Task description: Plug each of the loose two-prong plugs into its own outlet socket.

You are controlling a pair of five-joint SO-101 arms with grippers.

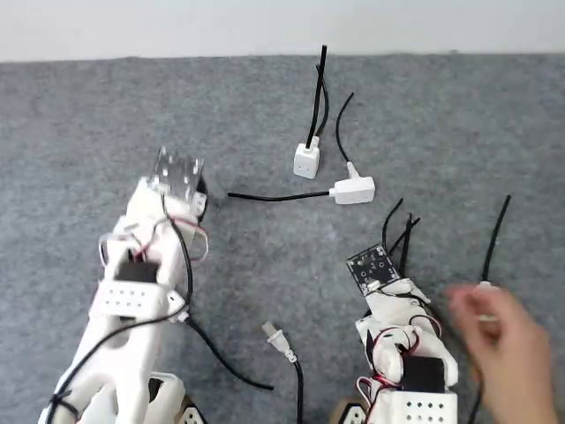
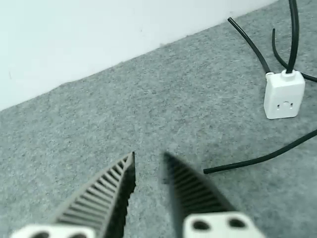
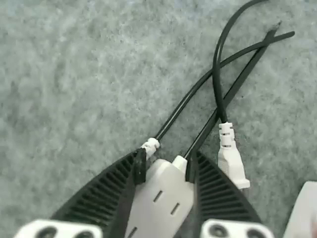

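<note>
A grey carpeted surface (image 1: 79, 115) runs back to a pale wall (image 1: 177, 26). At the left, the left hand (image 2: 148, 158) is raised over bare carpet, its ribbed jaws a narrow gap apart with nothing between them. Further right, well beyond it, a cube socket (image 1: 306, 161) sits with its black cord leading toward the wall. Nearer me, a loose plug (image 1: 275, 336) lies on the carpet between the two arms, prongs bare. Just right of the cube lies a flat white block (image 1: 355, 190) with black cords at two sides. The right hand (image 3: 166, 156) is clamped on a white socket block (image 3: 158, 198), slots facing up, and a second plug (image 3: 230, 158) lies just beside it. At the far right, a person's fingers (image 1: 481, 309) rest by another white cord end (image 1: 485, 287).
</note>
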